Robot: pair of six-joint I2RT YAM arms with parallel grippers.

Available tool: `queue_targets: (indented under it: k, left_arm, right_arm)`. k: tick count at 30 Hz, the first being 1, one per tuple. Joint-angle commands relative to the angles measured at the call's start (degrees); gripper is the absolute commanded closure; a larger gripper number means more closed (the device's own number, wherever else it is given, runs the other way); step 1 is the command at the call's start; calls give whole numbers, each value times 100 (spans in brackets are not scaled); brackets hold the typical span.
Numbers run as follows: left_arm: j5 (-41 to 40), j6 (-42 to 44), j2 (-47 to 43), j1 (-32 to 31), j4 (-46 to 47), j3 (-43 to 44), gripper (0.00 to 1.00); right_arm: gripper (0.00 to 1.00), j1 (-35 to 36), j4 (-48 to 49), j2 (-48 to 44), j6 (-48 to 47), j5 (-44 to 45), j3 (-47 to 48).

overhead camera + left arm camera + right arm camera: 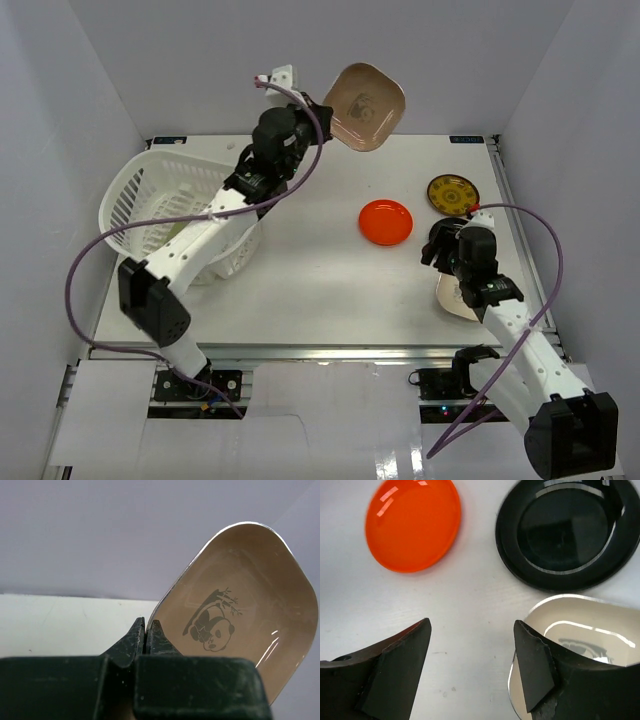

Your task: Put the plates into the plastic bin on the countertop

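Note:
My left gripper (318, 112) is shut on the rim of a tan rounded-square plate (365, 106) with a panda print (235, 610), held high in the air at the back, right of the white plastic bin (130, 200). My right gripper (472, 630) is open and empty, low over the countertop (320, 290). Its right finger is at the edge of a cream plate (580, 630), also visible in the top view (452, 297). A red plate (386, 221) (412, 522) and a black plate (567, 532) lie ahead of it. A patterned mustard plate (452, 192) lies at the back right.
The bin stands at the left of the table, and something pale lies inside it (175, 232). White walls enclose the table on three sides. A metal rail (300, 352) runs along the near edge.

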Motion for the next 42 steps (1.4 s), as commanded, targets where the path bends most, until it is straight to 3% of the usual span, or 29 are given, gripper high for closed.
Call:
queue_targets:
  k: [1, 8, 11, 15, 20, 28, 32, 34, 35, 39, 40, 42]
  left_arm:
    - [-383, 161, -1100, 80, -9, -631, 100]
    - [-1632, 266, -3279, 492, -764, -2345, 100]
    - [-1897, 144, -3810, 756, -1151, -2847, 100]
    - [-2117, -295, -4057, 1510, -2038, -3181, 100]
    - [-2451, -437, -4277, 2048, -2285, -3682, 100]
    - [-1689, -621, -3900, 3357, -2602, -4367, 100]
    - [-1072, -665, -3786, 4200, -2374, -4877, 100]
    - [-914, -726, -3523, 4290, -2444, -4843, 100]
    - [-887, -762, -3443, 4342, -2514, -4808, 96]
    - [-764, -973, -3188, 4580, -2594, -4807, 51]
    - [-703, -964, -3196, 4589, -2585, -4816, 31]
    - [-466, -938, -3354, 4589, -2506, -4799, 17]
  right_arm:
    - [27, 16, -671, -21, 524, 310, -352]
    - [33, 16, -523, -109, 929, 626, -986]
    - [36, 16, -391, 92, 920, 626, -969]
    - [40, 16, -330, 418, 859, 617, -846]
    - [44, 16, -207, 418, 850, 626, -846]
    - [53, 16, -101, 199, 780, 599, -987]
    - [68, 16, -66, 163, 718, 591, -1022]
    - [75, 16, -66, 163, 718, 556, -1039]
    - [80, 16, -92, 154, 718, 555, -1031]
    - [92, 16, -303, -195, 683, 591, -934]
    - [92, 25, -364, -319, 657, 573, -891]
    - [92, 25, -461, -661, 596, 477, -812]
